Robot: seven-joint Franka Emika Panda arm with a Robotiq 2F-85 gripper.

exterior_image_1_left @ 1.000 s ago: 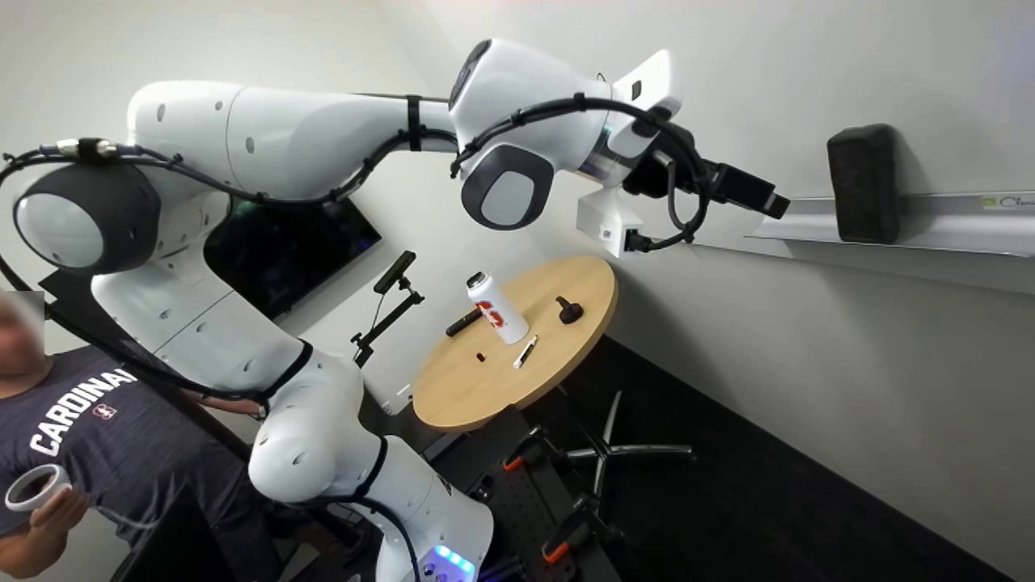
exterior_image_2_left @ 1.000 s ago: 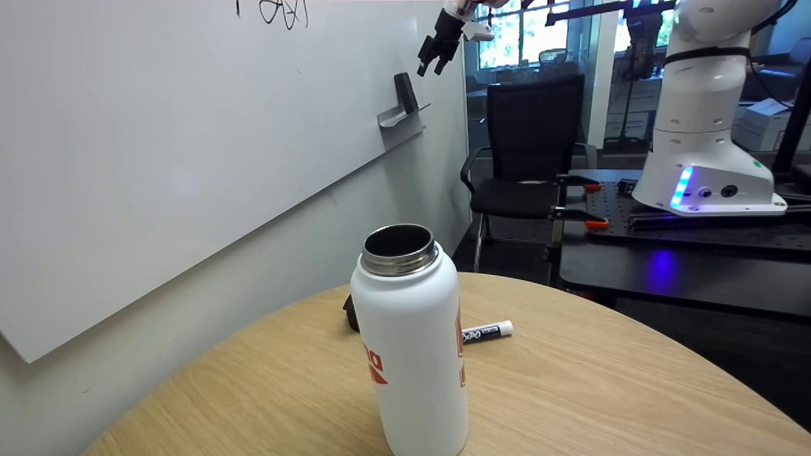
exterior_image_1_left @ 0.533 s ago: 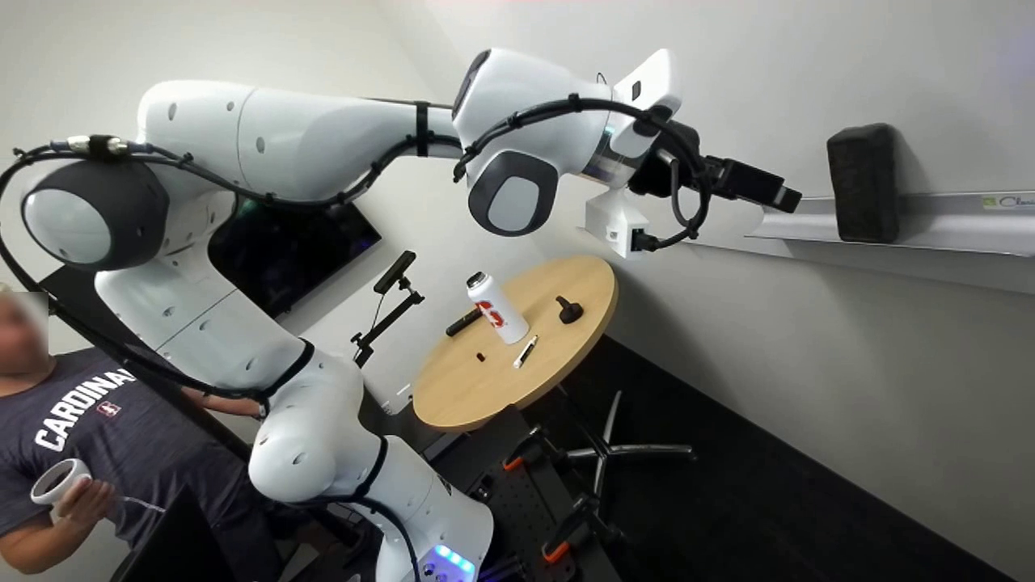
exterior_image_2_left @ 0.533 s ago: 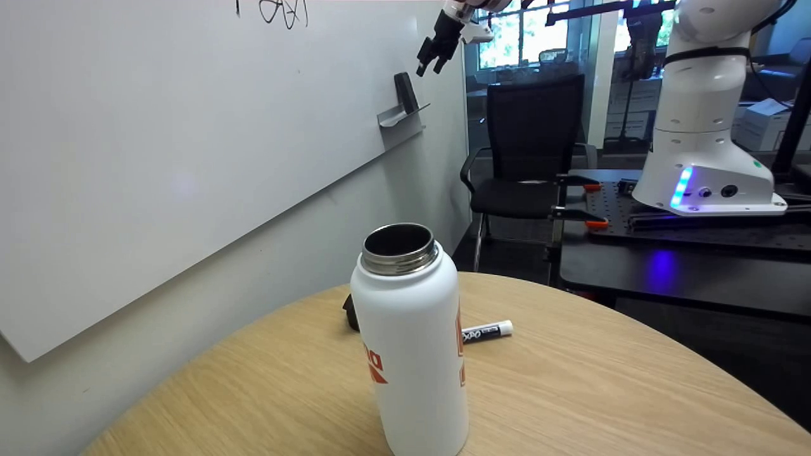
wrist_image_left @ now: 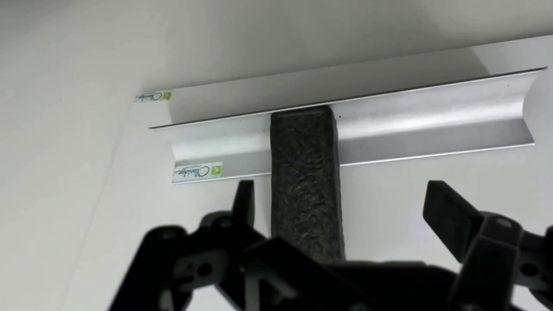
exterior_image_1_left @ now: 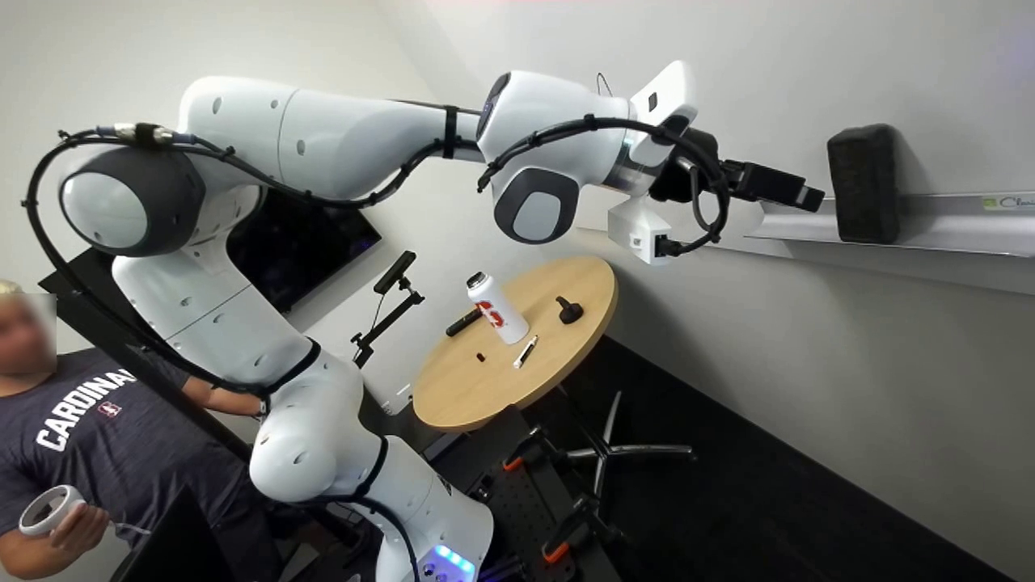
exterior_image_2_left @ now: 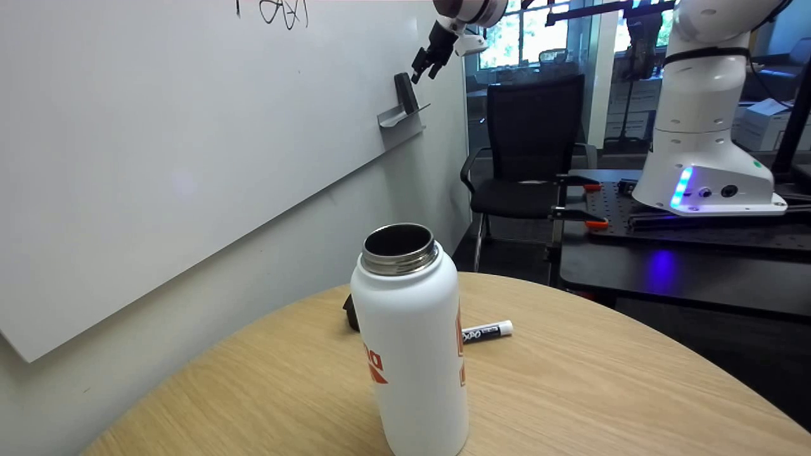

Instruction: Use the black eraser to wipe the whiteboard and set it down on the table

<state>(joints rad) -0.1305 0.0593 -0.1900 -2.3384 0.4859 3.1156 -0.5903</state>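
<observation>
The black eraser [exterior_image_1_left: 863,184] stands upright on the grey ledge [exterior_image_1_left: 962,220] of the whiteboard [exterior_image_2_left: 190,139]. Dark scribbles [exterior_image_2_left: 283,11] show near the top of the board in an exterior view. My gripper [exterior_image_1_left: 817,200] is open, pointing at the eraser and a short gap away from it. In the wrist view the eraser [wrist_image_left: 304,172] appears between the spread fingers [wrist_image_left: 451,216], closer to the left one, and its lower end is hidden behind the gripper. Nothing is held. The round tan table [exterior_image_1_left: 453,396] is away from the board, below the arm.
On the table stand a white bottle [exterior_image_1_left: 503,315] with red print and a black lid [exterior_image_1_left: 569,310]; a marker [exterior_image_1_left: 525,352] and a small dark cap [exterior_image_1_left: 481,357] lie there too. A black chair [exterior_image_2_left: 535,139] is by the wall. A person [exterior_image_1_left: 105,428] sits behind the arm.
The arm has reached further toward the board, bringing the open gripper closer to the eraser. The eraser and the things on the table have not moved.
</observation>
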